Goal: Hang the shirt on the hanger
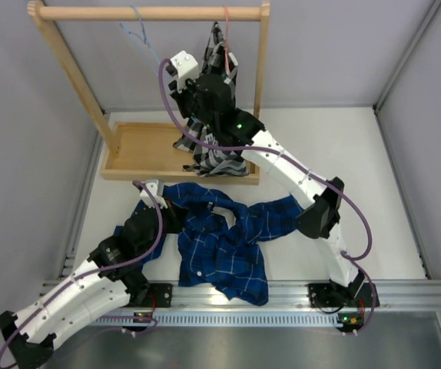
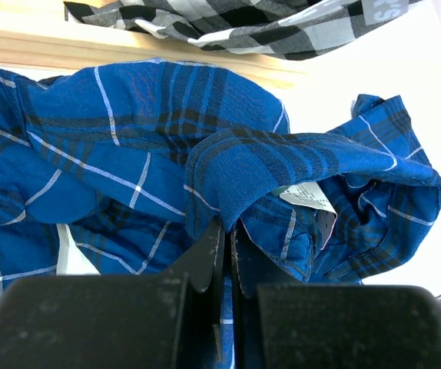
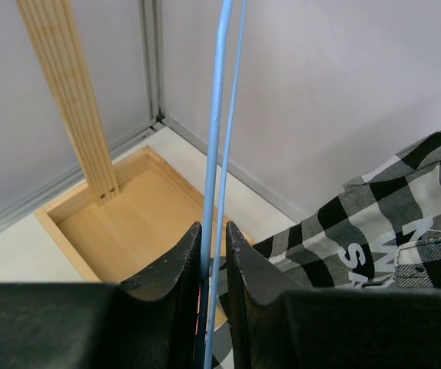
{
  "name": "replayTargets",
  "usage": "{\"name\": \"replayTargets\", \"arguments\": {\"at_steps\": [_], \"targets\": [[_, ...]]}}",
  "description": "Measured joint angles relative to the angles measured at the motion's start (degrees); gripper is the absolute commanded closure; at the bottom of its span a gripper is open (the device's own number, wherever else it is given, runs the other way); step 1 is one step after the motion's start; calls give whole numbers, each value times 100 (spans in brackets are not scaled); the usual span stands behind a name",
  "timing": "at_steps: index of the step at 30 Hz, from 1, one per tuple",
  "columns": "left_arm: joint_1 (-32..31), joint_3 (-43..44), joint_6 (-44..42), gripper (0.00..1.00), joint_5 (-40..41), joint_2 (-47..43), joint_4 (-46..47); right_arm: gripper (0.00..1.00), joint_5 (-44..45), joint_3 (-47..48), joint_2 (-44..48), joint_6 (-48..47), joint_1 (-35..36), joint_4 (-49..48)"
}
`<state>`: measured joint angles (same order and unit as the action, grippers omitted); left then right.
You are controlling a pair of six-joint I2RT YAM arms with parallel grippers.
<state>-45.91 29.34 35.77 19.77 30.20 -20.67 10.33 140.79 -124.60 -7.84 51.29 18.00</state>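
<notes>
The dark blue plaid shirt lies crumpled on the white table in front of the arms. My left gripper is at its left end, shut on a fold of the cloth near the collar; the shirt fills the left wrist view, with a white label showing. The light-blue wire hanger hangs from the wooden rod at the back. My right gripper reaches up beside it. In the right wrist view its jaws are closing on the hanger's two blue wires.
A wooden rack with a top rod stands on a wooden tray base. A black-and-white checked shirt hangs there from a pink-red hanger, right of my right gripper. Grey walls enclose the table on three sides.
</notes>
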Motion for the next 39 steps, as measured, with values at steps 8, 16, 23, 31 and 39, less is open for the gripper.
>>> {"name": "replayTargets", "arguments": {"at_steps": [8, 16, 23, 31, 39], "targets": [[0, -94, 0, 100, 2, -57, 0, 100, 4, -15, -131, 157, 2, -81], [0, -162, 2, 100, 0, -57, 0, 100, 262, -125, -129, 413, 66, -546], [2, -173, 2, 100, -81, -57, 2, 100, 295, -131, -129, 553, 72, -732], [2, -175, 2, 100, -105, -57, 2, 100, 199, -608, 175, 656, 74, -905], [2, -175, 4, 100, -133, -55, 2, 100, -35, -785, 619, 697, 90, -990]]}}
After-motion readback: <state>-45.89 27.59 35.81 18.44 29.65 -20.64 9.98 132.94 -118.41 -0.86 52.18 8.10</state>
